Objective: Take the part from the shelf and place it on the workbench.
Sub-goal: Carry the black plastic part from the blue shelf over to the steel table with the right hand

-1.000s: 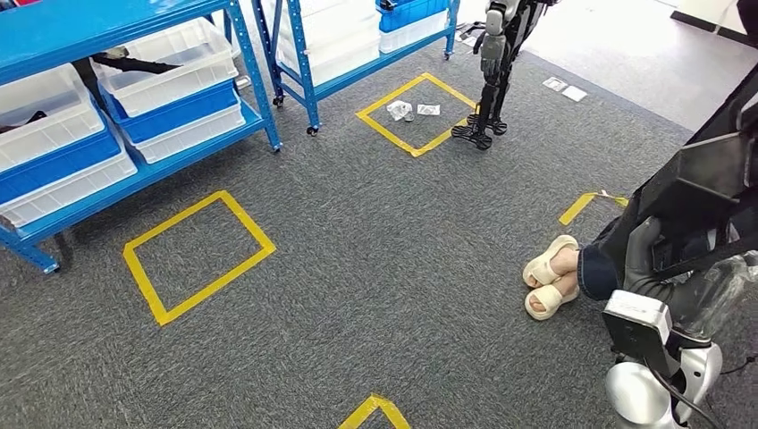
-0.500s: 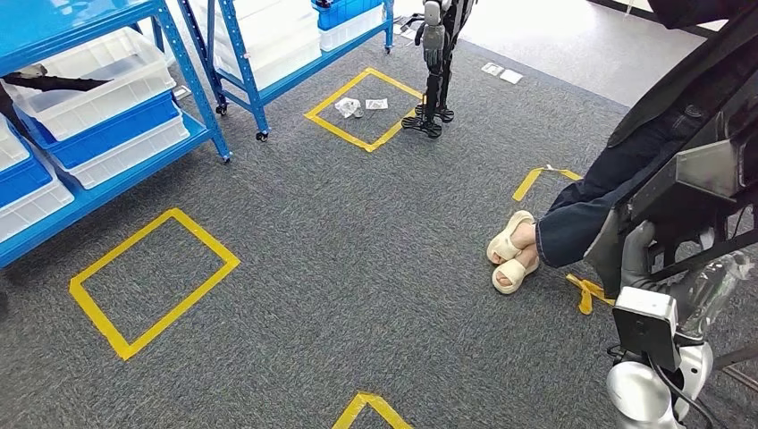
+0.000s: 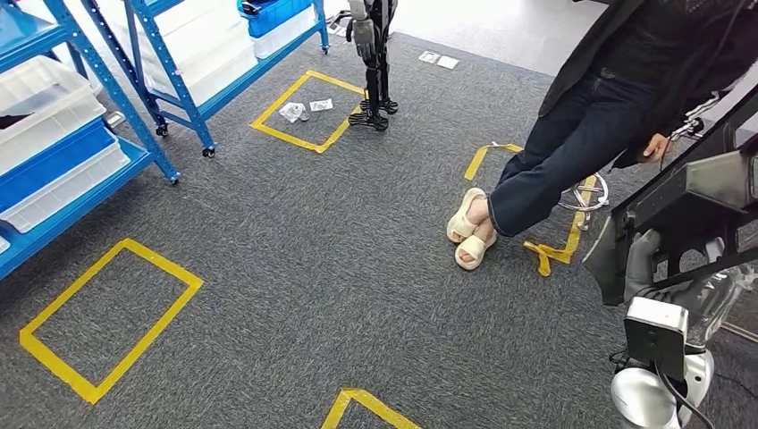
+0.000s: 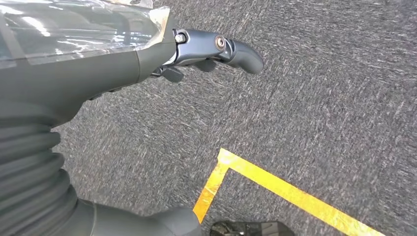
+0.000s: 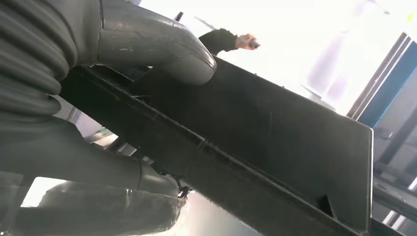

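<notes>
The part (image 3: 706,188) is a long black frame with openings and a box-like bulge, at the right edge of the head view. My right hand (image 3: 655,268) grips its lower edge from below. In the right wrist view the grey thumb (image 5: 157,46) lies over the rim of the black part (image 5: 275,142), and the fingers wrap under it. My left hand (image 4: 98,64) hangs over the grey carpet with its fingers (image 4: 231,49) stretched out and nothing in it. The blue shelf (image 3: 147,125) with white and blue bins stands at the far left.
A person (image 3: 581,125) sits close at the right, with sandalled feet (image 3: 469,228) stretched onto the carpet. Yellow tape squares (image 3: 107,322) mark the floor. Another robot's legs (image 3: 375,63) stand beside a second blue shelf (image 3: 223,54) at the back. Loose yellow tape (image 3: 559,246) lies by the feet.
The camera has turned right: shelves and floor marks slid left, and more of the seated person came into view. My right hand still holds the black part.
</notes>
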Tool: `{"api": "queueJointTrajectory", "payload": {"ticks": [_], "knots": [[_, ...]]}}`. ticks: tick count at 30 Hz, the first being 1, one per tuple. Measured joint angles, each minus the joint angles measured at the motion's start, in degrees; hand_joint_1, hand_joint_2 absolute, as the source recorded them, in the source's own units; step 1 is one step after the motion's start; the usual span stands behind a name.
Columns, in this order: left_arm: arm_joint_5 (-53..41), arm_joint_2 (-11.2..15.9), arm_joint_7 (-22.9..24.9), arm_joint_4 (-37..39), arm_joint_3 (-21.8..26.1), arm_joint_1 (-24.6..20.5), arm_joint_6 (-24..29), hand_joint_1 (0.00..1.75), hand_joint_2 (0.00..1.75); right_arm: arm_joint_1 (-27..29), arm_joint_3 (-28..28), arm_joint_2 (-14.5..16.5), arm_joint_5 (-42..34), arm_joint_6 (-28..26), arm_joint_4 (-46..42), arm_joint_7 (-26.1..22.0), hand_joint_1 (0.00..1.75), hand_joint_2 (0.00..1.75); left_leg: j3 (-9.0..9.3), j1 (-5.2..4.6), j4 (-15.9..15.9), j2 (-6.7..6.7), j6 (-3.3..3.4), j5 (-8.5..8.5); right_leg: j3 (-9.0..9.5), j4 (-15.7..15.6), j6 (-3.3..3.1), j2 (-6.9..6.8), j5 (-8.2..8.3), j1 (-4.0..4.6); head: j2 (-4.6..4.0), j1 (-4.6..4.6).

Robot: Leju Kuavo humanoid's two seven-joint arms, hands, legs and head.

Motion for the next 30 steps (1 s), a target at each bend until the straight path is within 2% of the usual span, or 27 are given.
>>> {"api": "queueJointTrajectory", "payload": {"ticks": [1, 2, 3, 4, 5, 6, 7, 8, 10, 11, 12, 14, 15, 16, 18, 20, 21, 22, 23, 24, 26, 27, 29, 30], "knots": [[-0.02, 0.00, 0.00, 0.00, -0.01, -0.02, 0.06, 0.00, 1.75, 0.04, 0.00, 0.04, -0.16, -0.13, 0.00, -0.11, 1.66, 1.75, -0.62, 0.16, 1.61, -1.35, -0.29, -1.25, -0.03, -0.11, -0.39, 0.54, 0.19, -0.34, 0.00, -0.08], [-0.03, 0.01, 0.00, 0.00, -0.01, -0.01, 0.13, 0.00, 1.75, 0.08, 0.01, 0.13, -0.30, -0.25, 0.00, -0.21, 1.66, 1.75, -1.86, 0.32, 4.51, -3.03, -0.56, -3.12, -0.02, -0.16, -0.70, 1.08, 0.34, -0.65, 0.00, -0.16], [-0.05, 0.00, 0.00, 0.00, -0.02, 0.06, 0.16, 0.00, 1.75, 0.12, 0.03, 0.26, -0.39, -0.36, 0.00, -0.31, 1.66, 1.75, -3.55, 0.36, 8.42, -4.39, -0.69, -5.29, -0.16, -0.15, -0.90, 1.60, 0.41, -0.58, 0.00, -0.23], [-0.07, -0.02, 0.00, 0.00, -0.02, 0.13, 0.20, 0.00, 1.75, 0.18, 0.05, 0.42, -0.44, -0.39, 0.00, -0.42, 1.66, 1.75, -5.36, 0.39, 12.48, -5.06, -0.77, -7.14, -0.28, -0.14, -1.05, 2.17, 0.48, -0.55, 0.00, -0.26], [-0.08, -0.03, 0.01, 0.00, -0.02, 0.19, 0.21, 0.00, 1.75, 0.27, 0.08, 0.57, -0.45, -0.41, 0.01, -0.52, 1.66, 1.75, -6.71, 0.44, 15.43, -5.32, -0.84, -8.10, -0.37, -0.12, -1.08, 2.81, 0.53, -0.53, 0.00, -0.26], [-0.09, -0.04, 0.01, 0.00, -0.02, 0.22, 0.20, 0.00, 1.75, 0.36, 0.09, 0.70, -0.47, -0.42, 0.03, -0.61, 1.66, 1.75, -7.11, 0.53, 16.34, -5.40, -0.88, -7.87, -0.39, -0.07, -1.09, 3.48, 0.56, -0.55, 0.00, -0.26], [-0.09, -0.03, 0.02, 0.00, -0.02, 0.23, 0.20, 0.00, 1.75, 0.43, 0.10, 0.79, -0.49, -0.43, 0.06, -0.68, 1.66, 1.75, -6.36, 0.68, 14.86, -5.50, -0.92, -6.49, -0.38, 0.03, -1.05, 4.19, 0.57, -0.61, 0.00, -0.25], [-0.09, -0.02, 0.03, 0.00, -0.01, 0.23, 0.20, 0.00, 1.75, 0.46, 0.12, 0.88, -0.50, -0.43, 0.09, -0.72, 1.66, 1.75, -4.69, 0.94, 11.47, -6.01, -1.01, -4.38, -0.38, 0.20, -1.00, 4.91, 0.56, -0.67, 0.00, -0.27], [0.01, -0.01, 0.05, 0.00, 0.01, 0.25, 0.20, 0.00, 1.75, 0.36, 0.15, 1.02, -0.58, -0.45, 0.12, -0.81, 1.66, 1.75, -1.24, 1.60, 4.10, -8.76, -1.28, -1.28, -0.75, 0.89, -0.56, 6.23, 0.42, -0.57, 0.00, -0.25], [0.08, -0.03, 0.08, 0.00, 0.02, 0.26, 0.20, 0.00, 1.75, 0.27, 0.19, 1.06, -0.65, -0.47, 0.13, -0.87, 1.66, 1.75, -0.35, 1.77, 2.02, -9.87, -1.33, -0.73, -1.13, 1.16, -0.16, 6.83, 0.43, -0.47, 0.00, -0.23], [0.16, -0.05, 0.11, 0.00, 0.03, 0.26, 0.22, 0.00, 1.75, 0.20, 0.23, 1.06, -0.73, -0.50, 0.13, -0.96, 1.66, 1.75, -0.10, 1.70, 1.27, -10.45, -1.18, -0.78, -1.52, 1.24, 0.35, 7.43, 0.53, -0.36, 0.00, -0.19], [0.24, -0.05, 0.17, 0.00, 0.04, 0.24, 0.27, 0.00, 1.75, 0.19, 0.38, 1.04, -0.87, -0.57, 0.14, -1.08, 1.66, 1.75, -0.18, 1.30, 1.04, -9.22, -0.29, -0.56, -2.18, 0.97, 1.28, 8.38, 0.97, -0.55, 0.00, -0.17], [0.25, -0.04, 0.19, 0.00, 0.05, 0.22, 0.31, 0.00, 1.75, 0.18, 0.46, 1.03, -0.91, -0.58, 0.15, -1.11, 1.66, 1.75, -0.16, 1.18, 0.85, -8.52, 0.29, -0.33, -2.62, 1.30, 1.53, 7.81, 0.89, -0.58, 0.00, -0.12], [0.26, -0.03, 0.20, 0.00, 0.05, 0.21, 0.33, 0.00, 1.75, 0.04, 0.55, 1.02, -0.89, -0.59, 0.17, -1.12, 1.66, 1.75, -0.16, 1.14, 0.63, -7.72, 0.83, -0.11, -3.49, 2.67, 1.56, 6.58, 0.27, -0.59, 0.00, 0.02], [0.26, -0.03, 0.19, 0.00, 0.05, 0.22, 0.33, 0.00, 1.75, -0.37, 0.75, 1.00, -0.68, -0.59, 0.26, -1.07, 1.66, 1.75, -0.26, 0.94, 0.47, -6.10, 1.49, 0.06, -6.70, 9.11, 1.23, 3.56, -2.52, -0.29, 0.00, 0.30], [0.25, -0.06, 0.17, 0.00, 0.06, 0.24, 0.28, 0.00, 1.75, -0.54, 0.89, 0.97, -0.49, -0.59, 0.45, -0.92, 1.66, 1.75, -0.41, 0.64, 0.48, -4.48, 1.71, 0.04, -10.12, 16.64, 1.11, 2.58, -5.24, -0.13, 0.00, 0.39], [0.25, -0.07, 0.17, 0.00, 0.05, 0.24, 0.26, 0.00, 1.75, -0.51, 0.91, 0.95, -0.47, -0.59, 0.58, -0.84, 1.66, 1.75, -0.44, 0.53, 0.48, -3.71, 1.75, 0.02, -10.61, 18.05, 1.27, 2.48, -5.57, -0.11, 0.00, 0.39], [0.26, -0.07, 0.17, 0.00, 0.05, 0.23, 0.24, 0.00, 1.75, -0.48, 0.92, 0.92, -0.46, -0.59, 0.70, -0.78, 1.66, 1.75, -0.43, 0.48, 0.48, -3.00, 1.76, 0.01, -9.90, 17.09, 1.52, 2.31, -5.06, -0.09, 0.00, 0.40], [0.26, -0.07, 0.15, 0.00, 0.05, 0.21, 0.22, 0.00, 1.75, -0.50, 0.92, 0.88, -0.43, -0.59, 0.79, -0.74, 1.66, 1.75, -0.37, 0.45, 0.48, -2.34, 1.73, -0.01, -7.97, 13.82, 1.81, 1.85, -3.86, -0.05, 0.00, 0.40], [0.26, -0.07, 0.13, 0.00, 0.05, 0.17, 0.22, 0.00, 1.75, -0.55, 0.93, 0.81, -0.39, -0.59, 0.83, -0.74, 1.66, 1.75, -0.27, 0.39, 0.49, -1.76, 1.66, -0.06, -5.35, 9.26, 1.96, 0.57, -2.45, 0.07, 0.00, 0.41], [0.25, -0.08, 0.07, 0.00, 0.05, 0.12, 0.21, 0.00, 1.75, -0.70, 0.95, 0.68, -0.32, -0.62, 0.82, -0.74, 1.66, 1.75, -0.06, 0.06, 0.52, -0.76, 1.29, -0.26, -1.54, 2.50, 1.59, -1.94, -0.56, 0.62, 0.00, 0.37], [0.24, -0.08, 0.03, 0.00, 0.05, 0.11, 0.21, 0.00, 1.75, -0.72, 0.95, 0.62, -0.31, -0.68, 0.82, -0.74, 1.66, 1.75, 0.04, -0.12, 0.52, -0.28, 1.07, -0.35, -0.91, 1.23, 1.21, -2.59, -0.25, 0.88, 0.00, 0.33], [0.23, -0.07, -0.02, 0.00, 0.05, 0.11, 0.21, 0.00, 1.75, -0.48, 0.97, 0.55, -0.20, -0.80, 0.79, -0.72, 1.66, 1.75, 0.23, -0.23, 0.40, 0.82, 0.62, -0.46, -1.07, 1.01, 0.49, -1.50, 0.05, 0.97, 0.00, 0.27], [0.24, -0.07, -0.03, 0.00, 0.05, 0.10, 0.20, 0.00, 1.75, -0.25, 0.97, 0.53, -0.09, -0.85, 0.77, -0.65, 1.66, 1.75, 0.24, -0.12, 0.58, 0.75, 0.33, -0.75, -1.11, 0.87, 0.20, -0.85, 0.23, 0.69, 0.00, 0.25]]}}
